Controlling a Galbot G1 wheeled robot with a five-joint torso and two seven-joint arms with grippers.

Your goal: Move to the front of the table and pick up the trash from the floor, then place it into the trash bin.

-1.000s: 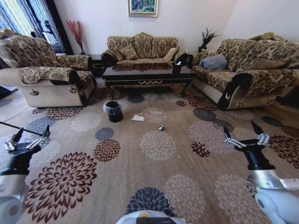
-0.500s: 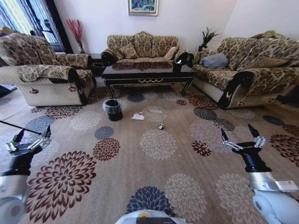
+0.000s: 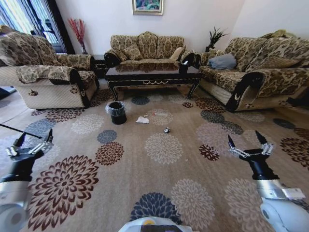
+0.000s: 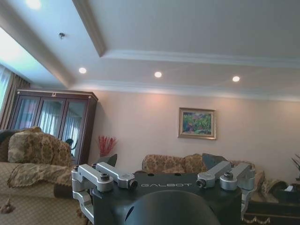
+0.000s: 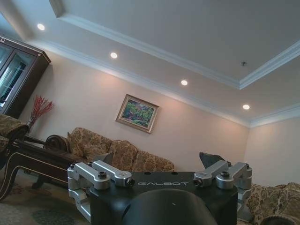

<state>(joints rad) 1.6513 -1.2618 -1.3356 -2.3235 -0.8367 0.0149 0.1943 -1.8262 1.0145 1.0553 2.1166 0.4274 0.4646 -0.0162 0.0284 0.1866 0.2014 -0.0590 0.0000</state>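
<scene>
Nearest the robot, low at either side of the head view: two arms, each raised with its fingers pointing up.
Left gripper [image 3: 33, 140]: fingers spread wide, holding nothing, touching nothing, above the floor [image 3: 164, 188] at the robot's left.
Right gripper [image 3: 246, 143]: fingers spread just as wide, empty, above the carpet at the robot's right.
Writing: "GALBOT" in pale letters on the black body of each gripper, readable in the left wrist view [image 4: 166, 185] and the right wrist view [image 5: 162, 184].
Floor: beige carpet with round flower medallions in brown, dark blue and cream, running from the robot's base to the furniture.
Trash, count: three pieces, all lying on the carpet well ahead of both grippers, between the robot and the table.
Scrap [image 3: 166, 130]: small, black and white, the nearest piece.
Tissue [image 3: 142, 120]: crumpled, white, a little farther and to the left of the scrap, near the bin.
Bottle [image 3: 158, 114]: thin, clear, lying on its side just beyond the tissue; its cap is too small to make out.
Trash bin [image 3: 116, 112]: one, round and black, clear liner folded over its rim, upright on the carpet left of the tissue.
Table [image 3: 152, 79]: one, long, low, dark and glossy, gold ornament on its front edge, beyond the trash.
Sofas: three, patterned, around the table at left, back and right.
Picture [image 3: 147, 7]: one, framed, on the far wall.
</scene>
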